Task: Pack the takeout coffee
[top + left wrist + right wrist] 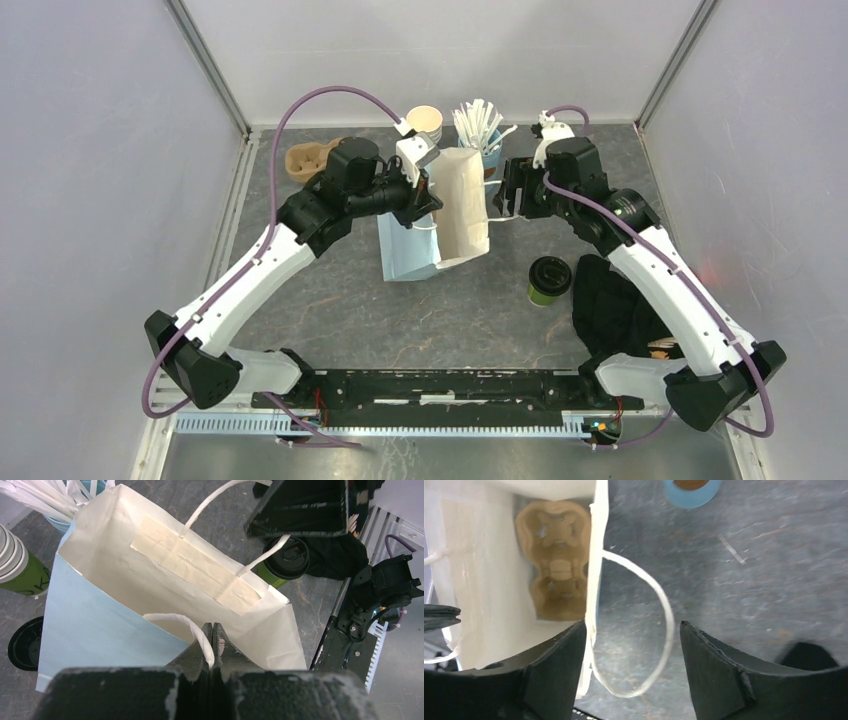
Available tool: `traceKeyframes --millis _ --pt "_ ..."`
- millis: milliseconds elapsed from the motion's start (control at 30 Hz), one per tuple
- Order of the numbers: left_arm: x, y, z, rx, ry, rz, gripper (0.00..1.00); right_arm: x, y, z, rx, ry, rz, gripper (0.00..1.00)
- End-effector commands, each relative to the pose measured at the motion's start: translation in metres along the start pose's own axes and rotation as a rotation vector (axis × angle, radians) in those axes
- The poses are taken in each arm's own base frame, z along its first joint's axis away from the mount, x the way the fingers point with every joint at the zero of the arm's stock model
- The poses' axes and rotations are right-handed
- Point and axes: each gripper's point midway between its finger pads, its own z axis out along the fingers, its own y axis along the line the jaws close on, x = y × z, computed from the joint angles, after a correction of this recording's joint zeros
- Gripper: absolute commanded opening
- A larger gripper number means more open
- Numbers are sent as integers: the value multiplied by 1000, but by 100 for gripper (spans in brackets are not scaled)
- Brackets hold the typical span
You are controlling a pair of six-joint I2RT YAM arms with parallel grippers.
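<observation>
The takeout coffee (549, 279), a green cup with a black lid, stands on the table right of the paper bag (415, 255); it also shows in the left wrist view (287, 560). The bag is light blue outside, white inside, and stands open. My left gripper (430, 197) (213, 632) is shut on the bag's near white handle (192, 625). My right gripper (502, 198) (634, 630) is open, its fingers either side of the far handle loop (665, 615) without touching it. A brown pulp cup carrier (556, 562) appears to lie inside the bag.
A stack of lidless cups (425, 122), a blue cup of white stirrers (480, 125) and another brown carrier (305, 160) stand at the back. A black cloth (615, 300) lies right of the coffee. A loose black lid (24, 642) lies beside the bag.
</observation>
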Motion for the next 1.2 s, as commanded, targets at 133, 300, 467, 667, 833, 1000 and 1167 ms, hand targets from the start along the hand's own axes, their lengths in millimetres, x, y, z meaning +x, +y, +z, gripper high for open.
traceKeyframes --millis 133,300,467,667,833,1000,1167 --pt "-23 0 -19 -52 -80 -8 2 -15 28 -7 -169 -153 136 41" --pt "-28 18 -26 -192 -75 -136 2 -38 55 -31 -312 -217 169 3" --pt "-44 39 -33 -343 -78 -294 5 -51 85 -64 -463 -179 308 3" --pt "-42 53 -30 -441 -61 -394 4 -37 101 -64 -536 -177 511 2" --pt "-38 57 -24 -469 -4 -447 12 -42 121 -72 -467 -252 532 4" --pt "-20 61 -38 -558 97 -499 50 -22 121 -63 -406 -242 616 5" --pt "-31 64 -85 -694 53 -567 82 -26 124 -67 -369 -308 648 6"
